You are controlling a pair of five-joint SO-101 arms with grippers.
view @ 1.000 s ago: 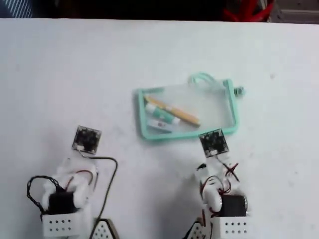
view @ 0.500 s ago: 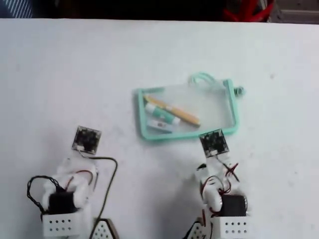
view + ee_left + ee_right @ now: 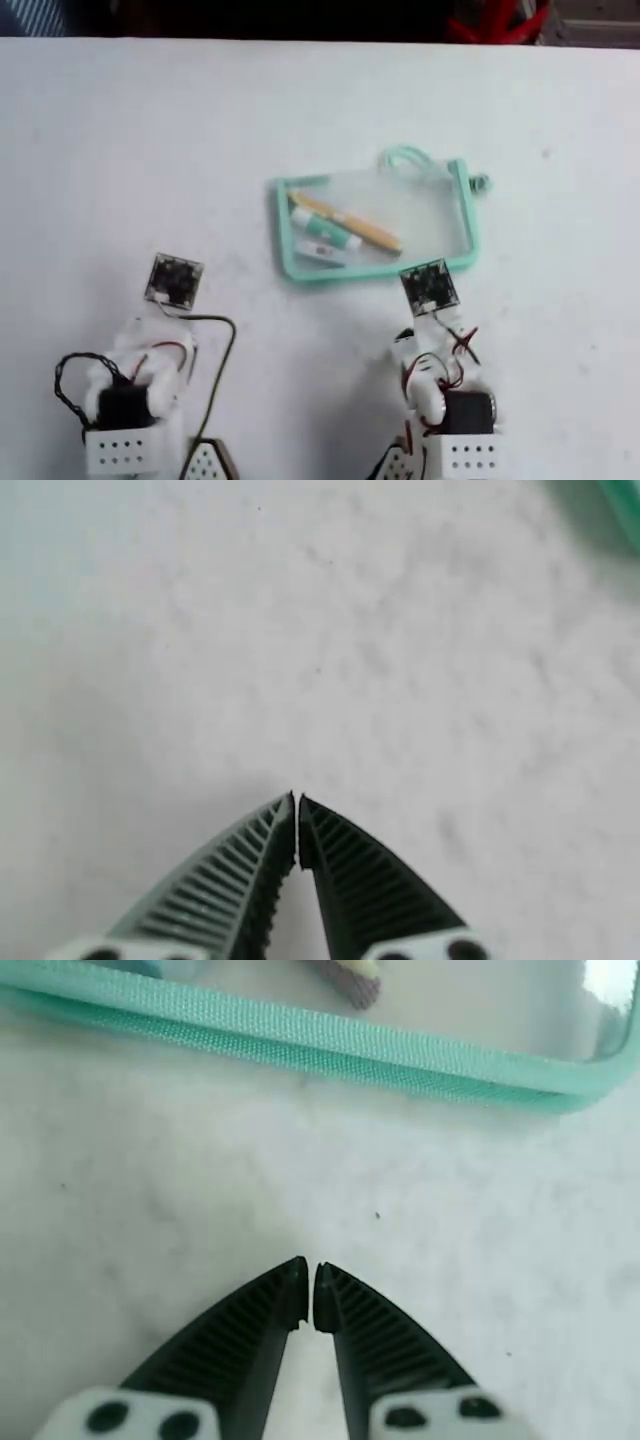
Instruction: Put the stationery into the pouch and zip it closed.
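1. Clear plastic pouch with mint-green trim (image 3: 420,212) lies flat mid-way across the white bench (image 3: 120,130). Long axis runs left-right, with the zip pull (image 3: 480,182) at its far right corner.
2. Inside: yellow pencil (image 3: 350,224) slanting far-left to near-right, green-and-white tube (image 3: 325,234) alongside.
3. Right end effector (image 3: 309,1282): clenched, empty, just short of the pouch's near trim.
4. Left end effector (image 3: 296,810): clenched, empty, low over the bench off the pouch's left end.

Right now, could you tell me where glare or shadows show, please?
High view: table evenly lit, mild sheen on the pouch. Right wrist view: bright glare on its clear corner, soft shadow along its teal edge. Left wrist view: dim shadow beside that edge.
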